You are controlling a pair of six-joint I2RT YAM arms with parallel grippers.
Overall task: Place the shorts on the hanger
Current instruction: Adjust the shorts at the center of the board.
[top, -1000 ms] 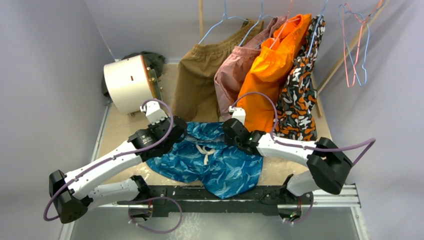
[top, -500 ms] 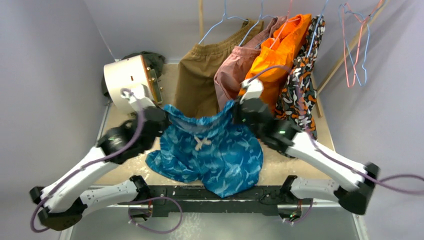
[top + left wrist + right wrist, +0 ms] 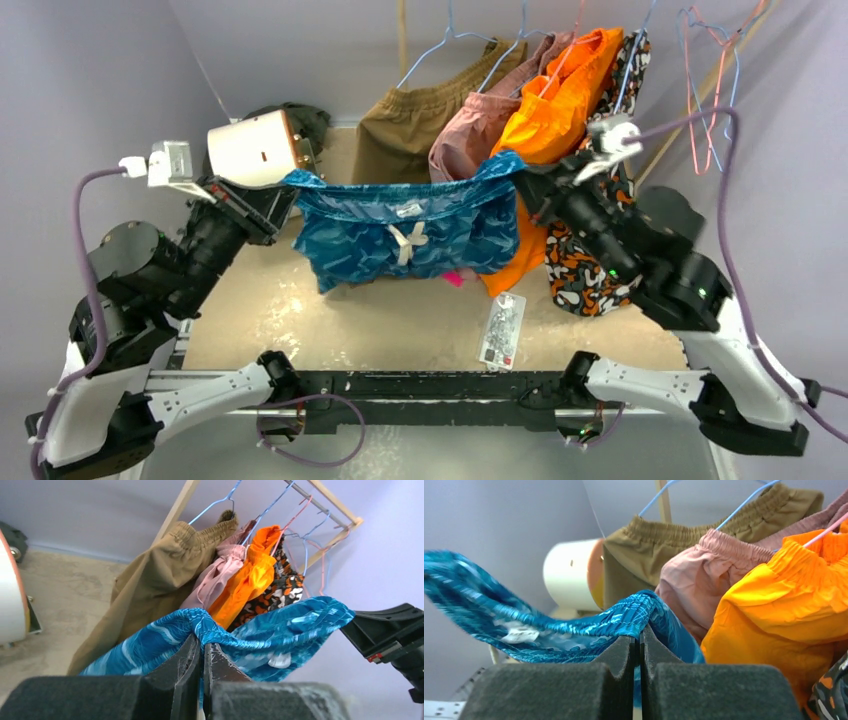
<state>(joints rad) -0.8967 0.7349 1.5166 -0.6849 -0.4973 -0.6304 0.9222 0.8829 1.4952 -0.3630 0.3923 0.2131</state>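
My left pincer (image 3: pixel 287 186) and right pincer (image 3: pixel 518 172) clench the shorts (image 3: pixel 405 235) by the waistband ends. Best carried taut and level toward the hanger (image 3: pixel 689 100), beyond the table's far right corner.

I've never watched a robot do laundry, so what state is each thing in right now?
Blue-and-teal shorts: held in the air, stretched between both grippers.
Left gripper: shut on the shorts' left corner.
Right gripper: shut on the shorts' right corner.
Pink-red hanger: hanging up, empty.
Brown shorts: hanging up.
Orange shorts: hanging up.
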